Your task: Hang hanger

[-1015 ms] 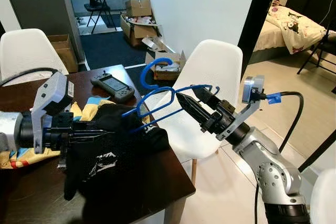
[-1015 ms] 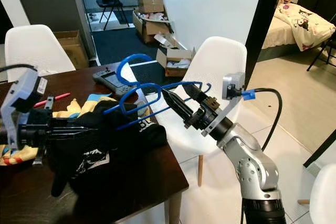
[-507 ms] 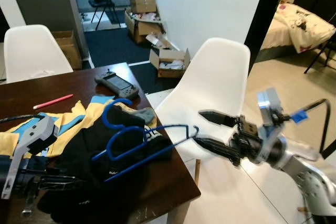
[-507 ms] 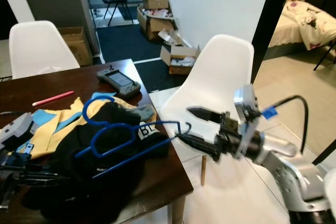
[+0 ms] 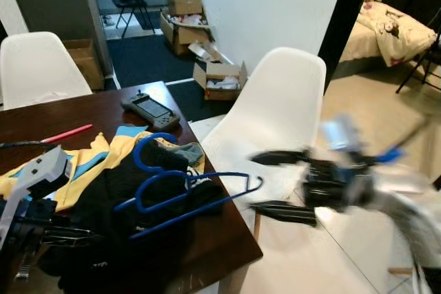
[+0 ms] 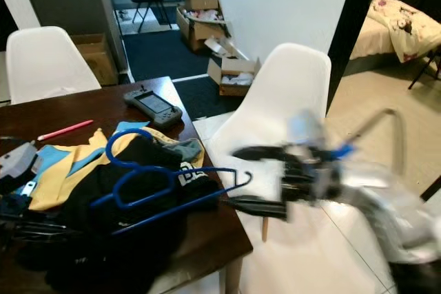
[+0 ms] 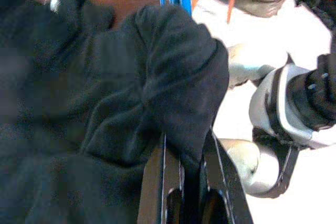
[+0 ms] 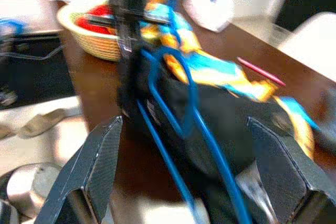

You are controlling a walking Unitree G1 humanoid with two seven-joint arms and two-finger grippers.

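The dark brown tabletop (image 5: 103, 111) carries a heap of clothing at its near corner. The blue hanger (image 5: 180, 194) lies partly inside the black garment (image 5: 117, 225), with its hook toward the middle of the tabletop and 1 arm reaching past the tabletop edge. A yellow and blue cloth (image 5: 86, 170) lies under the black garment. A pink pen (image 5: 66, 133) and a grey handheld console (image 5: 150, 110) rest farther back on the tabletop.

The left gripper (image 7: 186, 179) sits low at the near side of the tabletop, its 2 fingers closed on a fold of the black garment. The right gripper (image 5: 282, 182), motion-blurred, is beside the tabletop in front of the white chair (image 5: 275, 111); its 2 fingers are spread wide and hold nothing, and the hanger's arm lies between them.

A 2nd white chair (image 5: 38, 67) stands at the far side of the tabletop. Beyond the tabletop, cardboard boxes (image 5: 186, 22) sit on dark carpet by a white wall. Past the white chair, a doorway opens to a bed (image 5: 393, 29) over pale tiled floor (image 5: 296, 266).
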